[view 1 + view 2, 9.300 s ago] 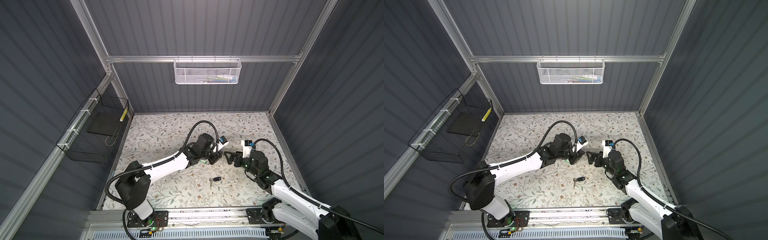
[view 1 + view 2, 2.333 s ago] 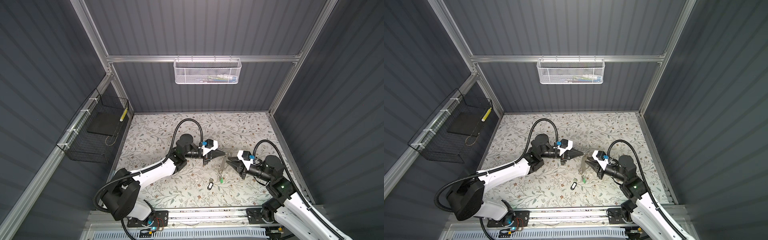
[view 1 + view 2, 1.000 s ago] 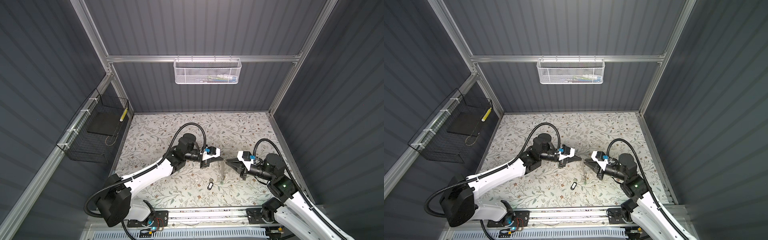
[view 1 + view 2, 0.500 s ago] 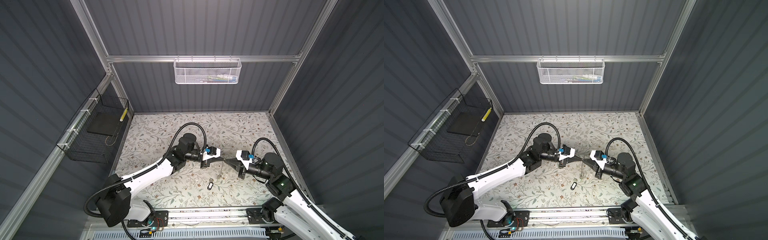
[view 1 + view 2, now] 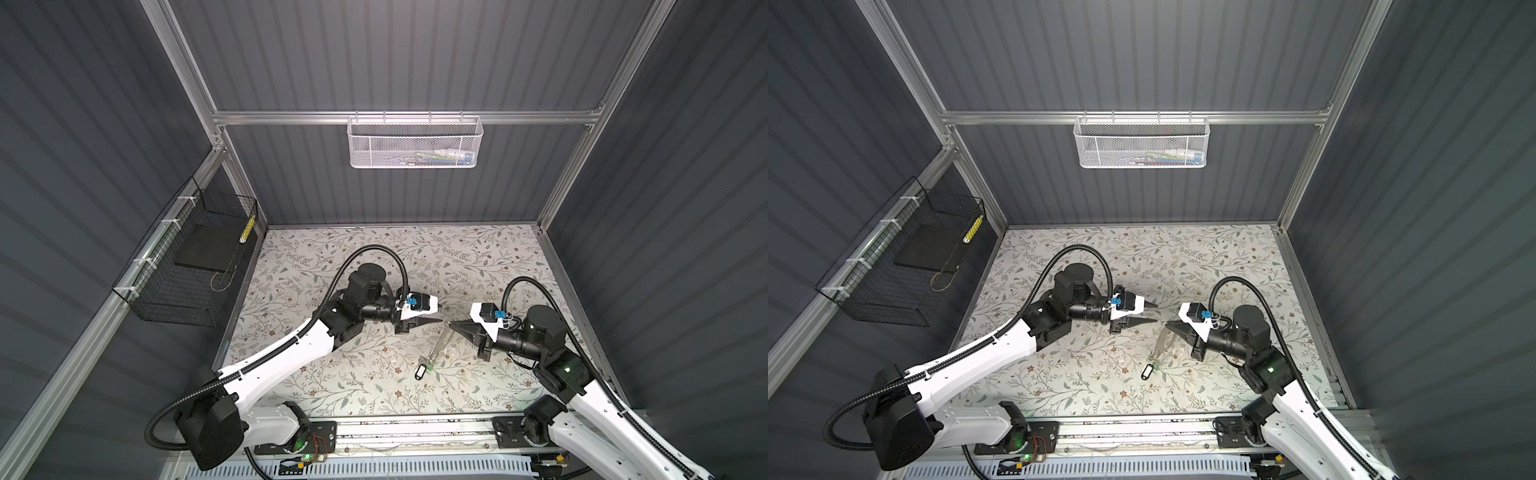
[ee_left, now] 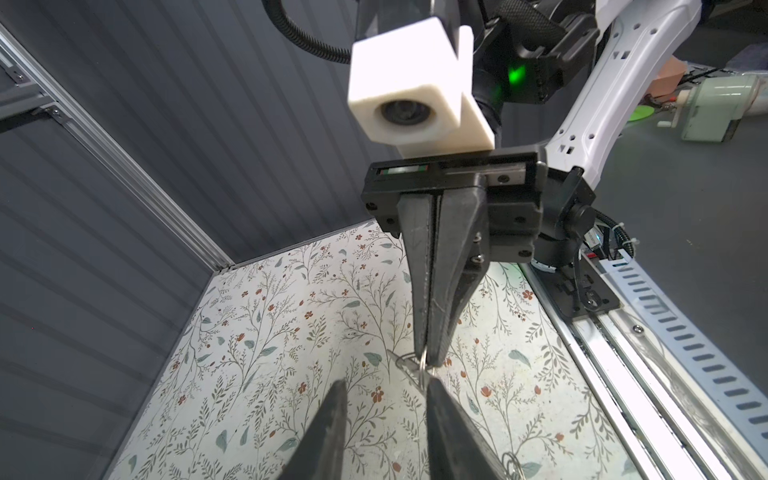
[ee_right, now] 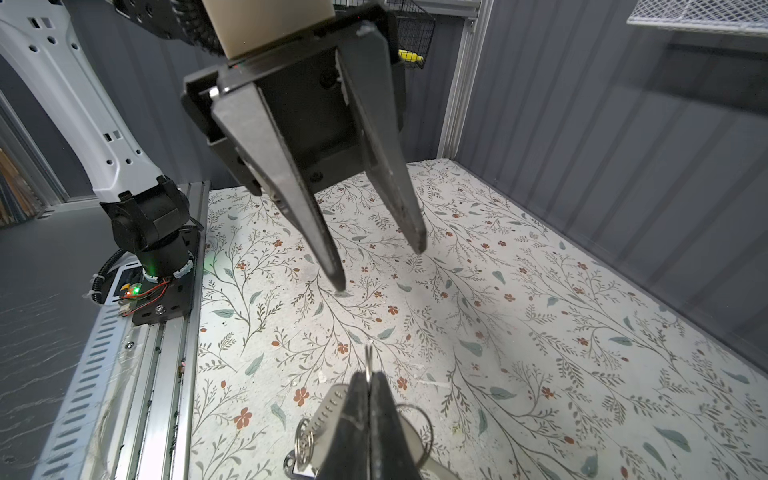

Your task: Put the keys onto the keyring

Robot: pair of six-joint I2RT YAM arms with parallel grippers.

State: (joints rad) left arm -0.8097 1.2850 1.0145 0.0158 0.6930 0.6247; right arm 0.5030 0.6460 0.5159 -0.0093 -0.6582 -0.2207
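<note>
Top views: right gripper [image 5: 453, 324] was fully shut, pinching the top of the keyring [image 5: 441, 343]. The keyring hung tilted below it over the floral mat [image 5: 374, 266]. Black tag [image 5: 420, 371] and green tag [image 5: 432, 366] sat at its low end. Couldn't tell if they were threaded on or touching the mat. Left gripper [image 5: 444, 314] was partly open and empty, tips just beside the right's.

Left wrist: the pinch was on a thin wire ring [image 6: 422, 368], edge-on just ahead of the left fingers [image 6: 332, 432], nearer one of them.

Right wrist: the ring stuck out past the shut tips, with the keyring [image 7: 328, 409] hanging beneath.

My read: left was lining up to take the ring. Doing it well meant coming straight in along the ring's plane and closing on bare wire only. Right's pinch had to be firm so the bundle didn't swing.
</note>
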